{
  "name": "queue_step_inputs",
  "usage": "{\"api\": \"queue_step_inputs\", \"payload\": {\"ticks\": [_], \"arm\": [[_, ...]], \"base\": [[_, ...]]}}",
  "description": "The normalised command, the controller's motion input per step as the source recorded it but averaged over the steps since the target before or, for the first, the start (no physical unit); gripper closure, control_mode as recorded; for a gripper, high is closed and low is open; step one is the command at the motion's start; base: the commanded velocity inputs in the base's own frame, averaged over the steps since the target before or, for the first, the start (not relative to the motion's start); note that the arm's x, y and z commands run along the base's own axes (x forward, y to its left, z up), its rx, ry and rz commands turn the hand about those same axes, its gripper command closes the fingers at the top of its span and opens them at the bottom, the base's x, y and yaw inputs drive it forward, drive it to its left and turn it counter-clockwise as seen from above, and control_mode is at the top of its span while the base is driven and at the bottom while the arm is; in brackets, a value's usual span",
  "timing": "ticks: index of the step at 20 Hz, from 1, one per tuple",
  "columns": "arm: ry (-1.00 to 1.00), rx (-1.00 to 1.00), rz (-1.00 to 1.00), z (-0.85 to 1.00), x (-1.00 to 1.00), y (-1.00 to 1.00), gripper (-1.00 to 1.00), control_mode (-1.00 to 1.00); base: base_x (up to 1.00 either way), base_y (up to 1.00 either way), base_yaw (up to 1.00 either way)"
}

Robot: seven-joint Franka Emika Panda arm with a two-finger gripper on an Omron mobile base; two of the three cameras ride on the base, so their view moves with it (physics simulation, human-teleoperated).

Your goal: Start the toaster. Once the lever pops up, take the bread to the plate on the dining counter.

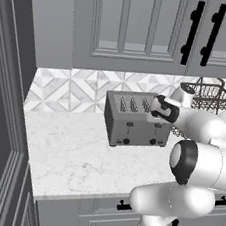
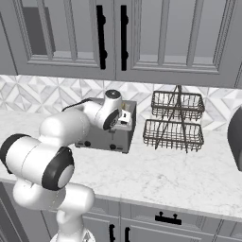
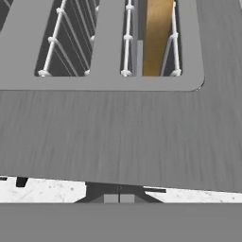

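The bread stands upright in a slot of the toaster (its tan edge shows), back against the tiled wall on the marble worktop. The gripper hangs over the toaster's top; whether its jaws are apart, I can't tell.

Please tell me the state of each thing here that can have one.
toaster: upright on the worktop, both front levers look up.
bread: standing inside a toaster slot.
gripper: over the toaster's right end; open or shut cannot be told.
cabinet doors: shut.
wire basket rack: looks empty.
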Motion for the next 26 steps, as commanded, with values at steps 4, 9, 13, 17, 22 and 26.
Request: {"api": "queue_step_inputs", "payload": {"ticks": [4, 9, 13, 17, 22, 26], "arm": [[0.0, 0.0, 0.0, -0.26, 0.0, 0.0, 1.0, -1.0], [0.02, -0.03, 0.0, -0.47, 0.0, 0.0, 1.0, -1.0], [0.02, -0.06, 0.0, -0.61, -0.04, 0.02, 1.0, -1.0], [0.0, -0.09, 0.0, -0.61, -0.12, 0.05, 1.0, -1.0], [0.0, -0.07, 0.0, -0.63, -0.06, 0.01, 1.0, -1.0], [0.0, -0.01, 0.0, -0.43, 0.0, 0.0, 1.0, -1.0]], "base": [[0.0, 0.0, 0.0], [0.0, 0.0, 0.0], [0.0, 0.0, 0.0], [0.0, 0.0, 0.0], [0.0, 0.0, 0.0], [0.0, 0.0, 0.0]]}}
